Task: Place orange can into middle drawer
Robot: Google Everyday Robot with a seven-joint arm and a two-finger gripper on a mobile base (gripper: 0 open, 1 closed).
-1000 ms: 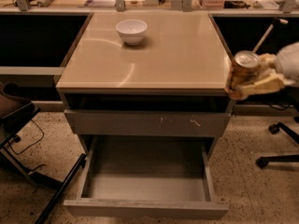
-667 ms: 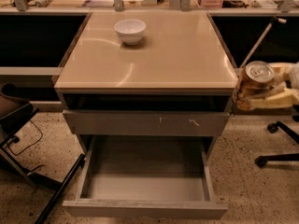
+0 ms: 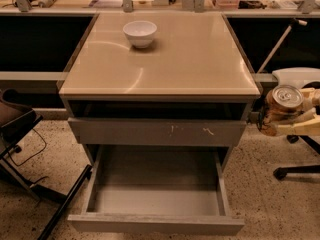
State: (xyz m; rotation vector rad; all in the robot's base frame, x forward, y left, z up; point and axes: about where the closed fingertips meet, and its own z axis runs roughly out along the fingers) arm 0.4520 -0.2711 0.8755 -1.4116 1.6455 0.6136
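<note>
We note the orange can (image 3: 283, 105), cylindrical w/ silver top and pull tab, pinched in the pale gripper (image 3: 273, 122). It is just off the front right corner of the glossy beige worktop (image 3: 200, 59), below its edge. Vs. 0.7 s ago, the can sits lower and slightly further right. The middle drawer (image 3: 155, 200), a matte grey box, stands pulled out under the front edge; the can is not in it. A smooth white bowl (image 3: 140, 33) sits near the rear edge, left of centre. The can's lower body is hidden by the gripper, and the arm is cut off at right.
</note>
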